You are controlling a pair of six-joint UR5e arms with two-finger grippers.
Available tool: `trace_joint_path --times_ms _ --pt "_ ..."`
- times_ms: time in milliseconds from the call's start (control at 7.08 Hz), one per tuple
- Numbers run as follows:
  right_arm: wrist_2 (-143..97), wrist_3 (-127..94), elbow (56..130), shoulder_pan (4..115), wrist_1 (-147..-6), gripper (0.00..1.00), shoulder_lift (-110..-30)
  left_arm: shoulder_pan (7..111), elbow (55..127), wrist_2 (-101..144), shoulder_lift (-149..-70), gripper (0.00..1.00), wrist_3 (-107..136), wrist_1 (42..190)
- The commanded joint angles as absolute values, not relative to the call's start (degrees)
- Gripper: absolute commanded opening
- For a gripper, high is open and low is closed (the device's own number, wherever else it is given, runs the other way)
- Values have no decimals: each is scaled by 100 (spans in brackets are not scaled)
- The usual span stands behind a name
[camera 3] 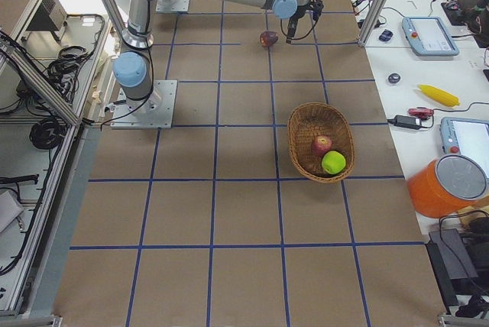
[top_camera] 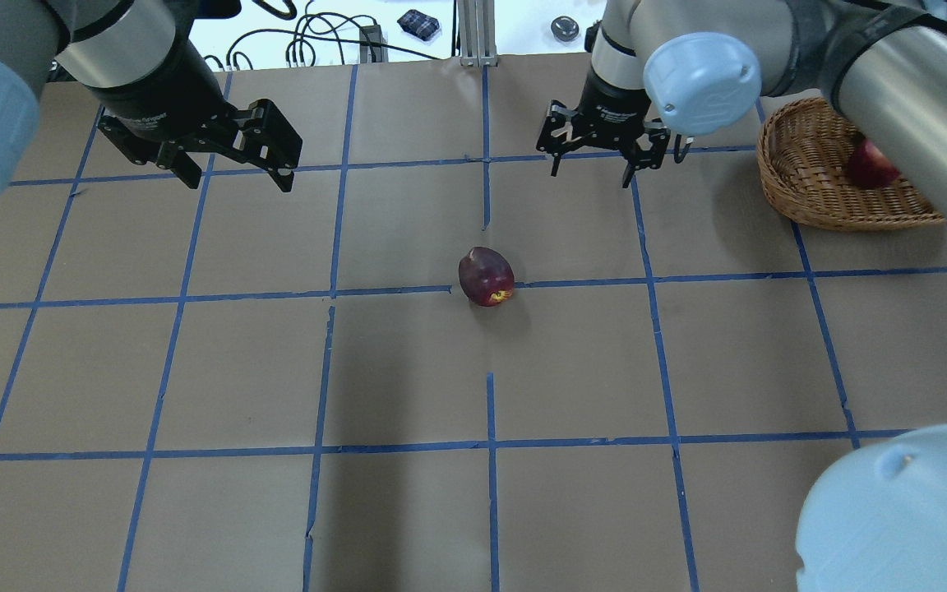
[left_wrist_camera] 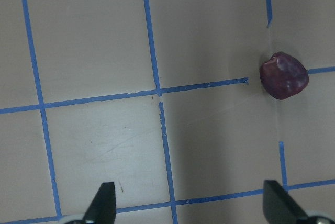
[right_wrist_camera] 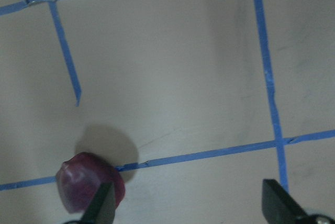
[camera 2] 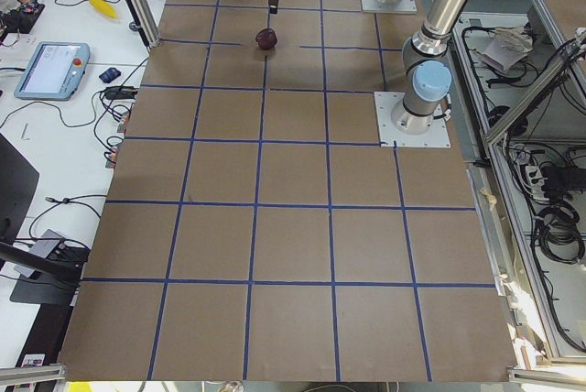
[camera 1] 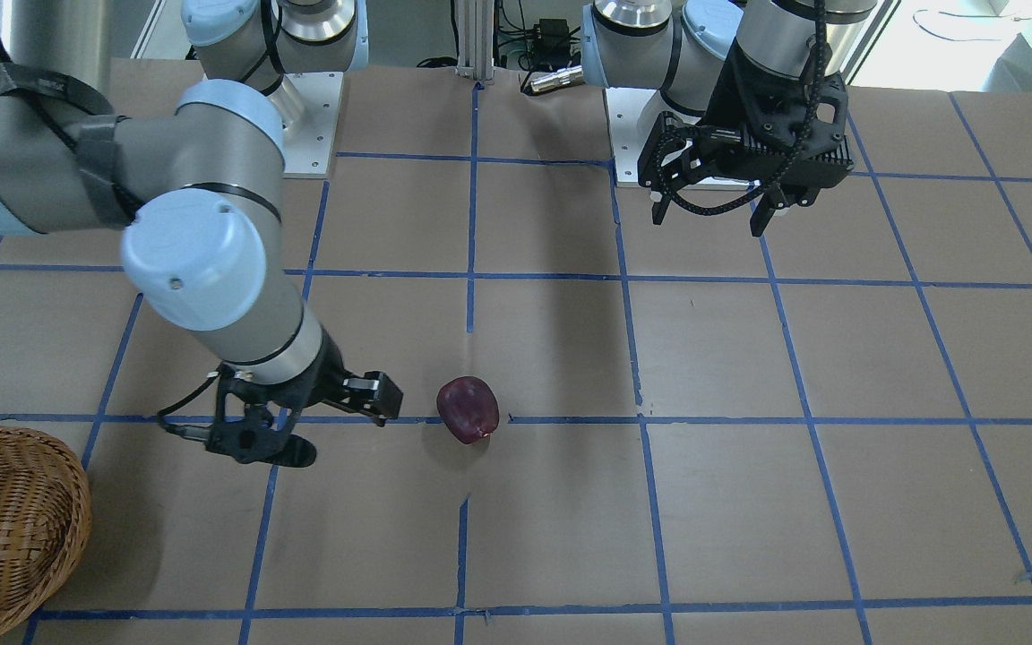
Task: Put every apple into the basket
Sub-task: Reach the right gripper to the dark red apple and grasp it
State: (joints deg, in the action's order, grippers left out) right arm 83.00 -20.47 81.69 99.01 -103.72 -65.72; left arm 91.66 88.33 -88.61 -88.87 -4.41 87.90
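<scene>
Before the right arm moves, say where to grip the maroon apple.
Grip the maroon apple across its widest middle, coming straight down. It is round and lies alone on the bare table, and the open right gripper hovers just to its side.

A: Any writing, brand or number you can make out?
B: Nothing legible. A thin white line of print sits on the body above the right claw (top_camera: 592,177), too small to read.
A: And the tablet (camera 2: 50,69) beside the surface (top_camera: 408,370)?
B: Its screen is a pale blur, with no letters or digits coming through.
</scene>
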Motion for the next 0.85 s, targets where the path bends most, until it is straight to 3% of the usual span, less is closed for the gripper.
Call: trace_joint_path --times_ms 0,283,707 --pt "8156 -2835 8165 10615 -10502 100 -6207 9062 8833 -8859 -8886 100 -457 8789" --pt "8234 -2927 8200 10897 -10818 100 -5916 9053 8824 -8859 -8886 100 -475 8780" --pt "8623 -2250 8971 10925 -12064 100 -5897 9053 8833 -8859 -8886 100 -475 8780"
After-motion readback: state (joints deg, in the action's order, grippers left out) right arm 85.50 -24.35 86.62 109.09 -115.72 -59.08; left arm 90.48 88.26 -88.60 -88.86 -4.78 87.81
